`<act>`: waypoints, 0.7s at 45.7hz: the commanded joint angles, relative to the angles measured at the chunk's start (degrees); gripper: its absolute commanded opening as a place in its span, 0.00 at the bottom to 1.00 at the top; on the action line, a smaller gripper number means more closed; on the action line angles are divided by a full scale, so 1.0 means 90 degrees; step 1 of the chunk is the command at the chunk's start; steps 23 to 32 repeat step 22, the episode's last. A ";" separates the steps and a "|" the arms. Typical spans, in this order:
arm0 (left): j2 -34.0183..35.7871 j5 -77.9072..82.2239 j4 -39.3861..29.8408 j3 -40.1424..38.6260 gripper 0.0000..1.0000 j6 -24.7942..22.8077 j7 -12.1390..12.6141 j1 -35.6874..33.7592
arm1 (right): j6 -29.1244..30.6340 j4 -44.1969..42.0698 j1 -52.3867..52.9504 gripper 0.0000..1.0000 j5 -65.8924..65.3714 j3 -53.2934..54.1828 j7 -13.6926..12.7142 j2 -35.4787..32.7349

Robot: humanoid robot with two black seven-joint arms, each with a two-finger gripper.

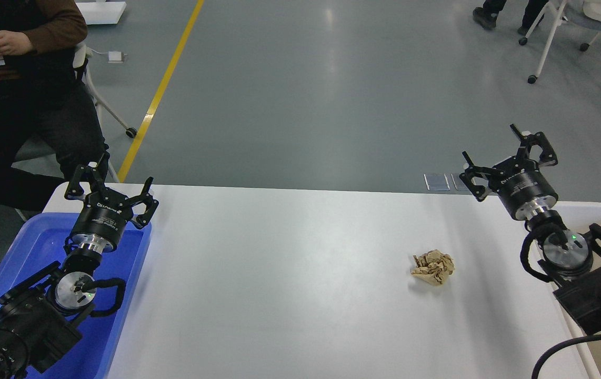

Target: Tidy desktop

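Observation:
The white desktop [290,273] fills the lower part of the head view. A crumpled ball of brown paper [433,267] lies on it at the right. My left gripper [111,184] is open and empty over the far end of the blue tray, at the desktop's far left corner. My right gripper [508,158] is open and empty above the desktop's far right corner, up and to the right of the paper ball and apart from it.
A blue plastic tray [32,247] sits along the desktop's left edge under my left arm. A beige bin with a white rim [584,210] stands at the right, mostly behind my right arm. A seated person [21,79] is at the far left, chairs at the far right.

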 commanded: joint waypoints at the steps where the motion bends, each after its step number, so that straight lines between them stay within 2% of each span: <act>1: 0.0001 0.0001 0.0000 0.0000 1.00 -0.0001 -0.0001 0.0010 | 0.0054 -0.0177 0.0027 1.00 -0.0009 -0.0034 0.0062 0.0831; 32: 0.0001 0.0001 0.0000 0.0000 1.00 -0.0001 -0.0001 0.0010 | 0.0074 -0.0216 -0.0324 1.00 -0.0009 -0.0044 0.0072 0.1026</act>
